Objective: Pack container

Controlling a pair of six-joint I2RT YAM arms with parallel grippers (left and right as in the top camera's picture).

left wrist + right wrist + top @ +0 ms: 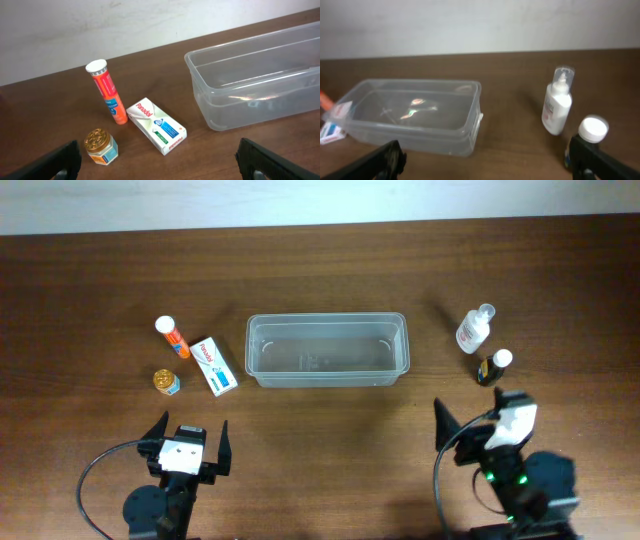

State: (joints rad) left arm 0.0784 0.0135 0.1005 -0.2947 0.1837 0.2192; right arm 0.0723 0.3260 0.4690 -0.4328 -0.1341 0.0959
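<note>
The clear plastic container point(327, 350) sits empty at the table's middle; it also shows in the left wrist view point(260, 80) and the right wrist view point(415, 117). Left of it stand an orange tube point(172, 337), a white Panadol box point(214, 366) and a small gold-lidded jar point(166, 382). Right of it stand a white spray bottle point(475, 329) and a dark bottle with a white cap point(494, 367). My left gripper point(188, 442) is open and empty near the front edge. My right gripper point(480, 425) is open and empty, just in front of the dark bottle.
The wooden table point(320, 430) runs to a white wall point(125, 25) at the back. Black cables loop beside both arm bases at the front edge.
</note>
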